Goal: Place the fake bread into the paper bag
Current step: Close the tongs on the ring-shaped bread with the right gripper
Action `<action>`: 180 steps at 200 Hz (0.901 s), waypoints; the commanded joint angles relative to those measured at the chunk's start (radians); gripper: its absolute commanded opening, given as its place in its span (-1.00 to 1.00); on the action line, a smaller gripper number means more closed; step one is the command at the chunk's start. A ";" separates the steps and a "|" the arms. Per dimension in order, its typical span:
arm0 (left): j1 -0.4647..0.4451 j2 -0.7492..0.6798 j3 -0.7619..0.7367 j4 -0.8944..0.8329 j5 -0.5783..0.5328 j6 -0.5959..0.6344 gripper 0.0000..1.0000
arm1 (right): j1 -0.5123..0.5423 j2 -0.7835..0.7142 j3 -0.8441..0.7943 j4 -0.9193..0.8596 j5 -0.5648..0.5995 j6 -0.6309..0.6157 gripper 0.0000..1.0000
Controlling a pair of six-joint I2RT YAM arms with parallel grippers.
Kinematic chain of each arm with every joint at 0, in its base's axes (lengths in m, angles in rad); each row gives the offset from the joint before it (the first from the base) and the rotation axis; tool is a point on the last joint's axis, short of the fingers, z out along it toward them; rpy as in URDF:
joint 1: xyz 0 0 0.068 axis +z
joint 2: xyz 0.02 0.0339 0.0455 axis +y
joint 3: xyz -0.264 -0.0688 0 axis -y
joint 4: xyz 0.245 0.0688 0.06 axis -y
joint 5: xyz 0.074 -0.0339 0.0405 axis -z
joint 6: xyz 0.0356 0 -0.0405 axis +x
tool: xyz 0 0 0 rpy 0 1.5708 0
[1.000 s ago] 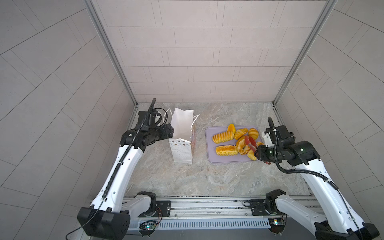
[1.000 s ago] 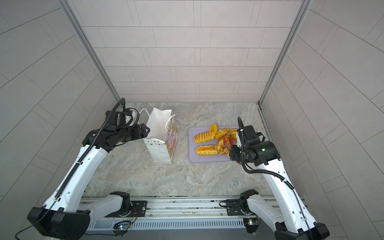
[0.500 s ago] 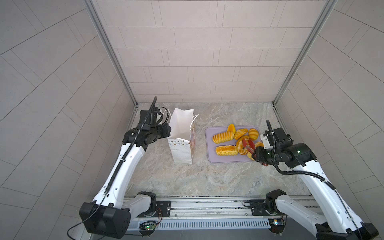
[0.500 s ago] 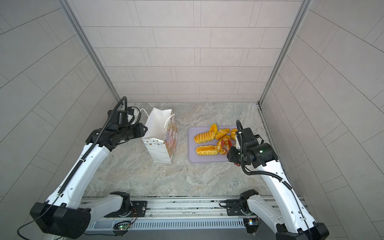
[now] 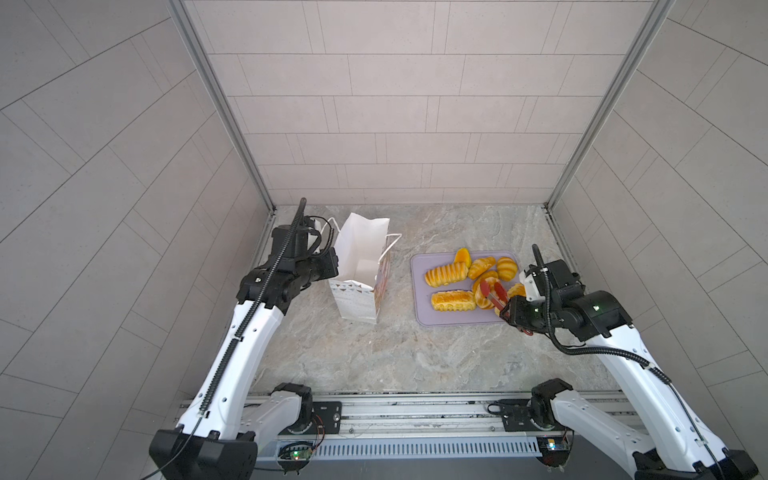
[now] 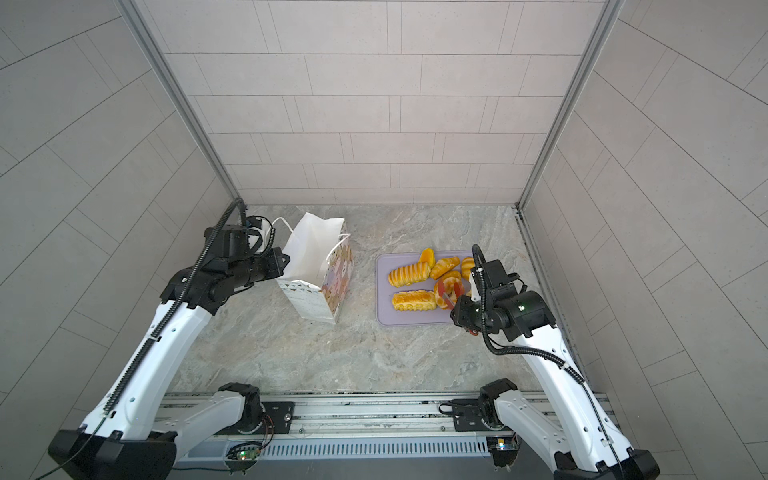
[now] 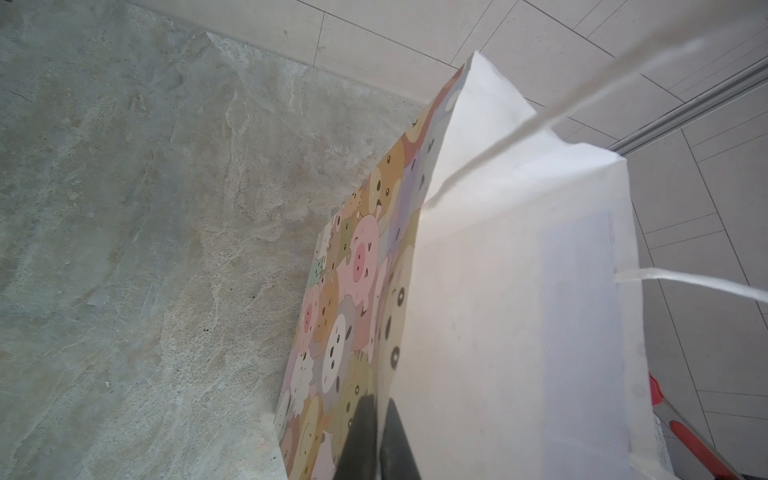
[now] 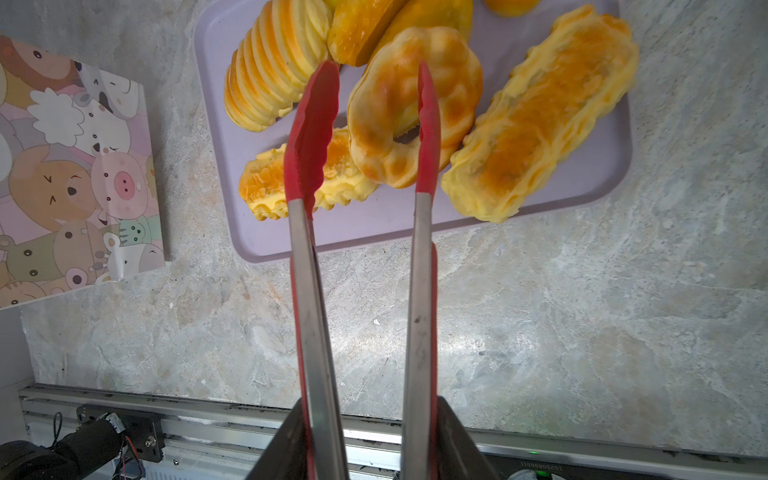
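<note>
On the left of the table [image 5: 395, 353], the left gripper [image 5: 333, 266] is clenched on the rim of the upright paper bag [image 5: 361, 245]; right of it the fake bread [image 5: 444, 275] lies heaped on a lilac tray [image 5: 457, 320]; the right gripper [image 5: 508, 311] grasps red-tipped tongs [image 8: 309, 291], their parted tips straddling one side of the ring doughnut [image 8: 374, 124].

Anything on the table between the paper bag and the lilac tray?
No. Bare marble table separates paper bag and tray, visible in both top views.
</note>
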 commanded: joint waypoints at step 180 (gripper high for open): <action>-0.005 -0.032 -0.004 0.024 -0.022 0.009 -1.00 | 0.022 -0.072 -0.014 -0.035 -0.024 0.057 -0.12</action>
